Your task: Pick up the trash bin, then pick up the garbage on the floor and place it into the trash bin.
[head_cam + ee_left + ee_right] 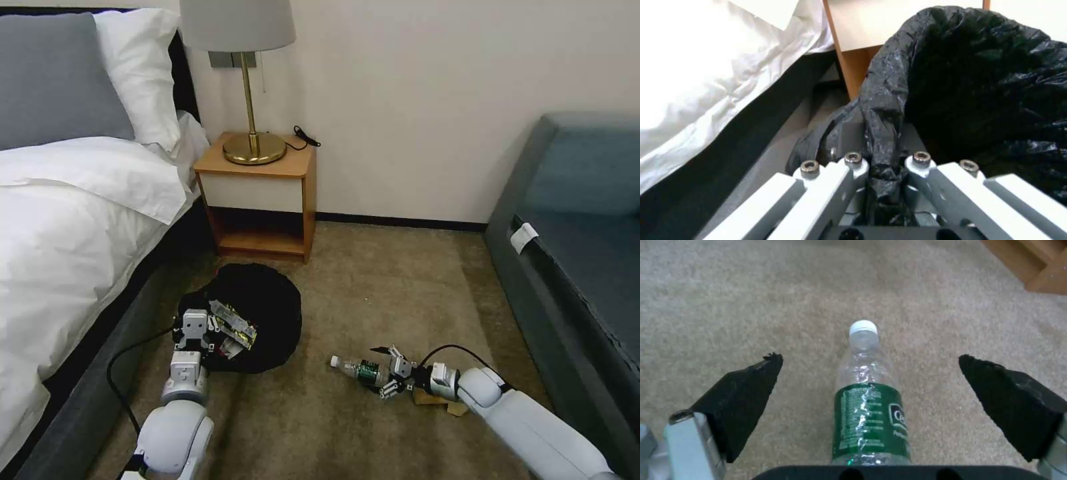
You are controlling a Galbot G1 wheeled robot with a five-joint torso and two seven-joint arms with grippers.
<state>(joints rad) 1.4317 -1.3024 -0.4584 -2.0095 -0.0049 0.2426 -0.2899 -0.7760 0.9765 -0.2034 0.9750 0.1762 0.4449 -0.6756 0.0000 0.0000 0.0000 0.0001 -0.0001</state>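
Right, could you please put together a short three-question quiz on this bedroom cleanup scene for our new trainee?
1. True or false: the right hand is clamped shut on the clear plastic bottle with the green label.
2. What does the left hand grip? A) the white bed sheet B) the crinkled black plastic bag lining the small round trash bin C) the brass lamp
3. Fill in: the bottle lies on its side on the ____.

Key
1. False: its fingers stand open on either side of the bottle.
2. B: it holds the bag at the bin's rim.
3. The beige carpet.
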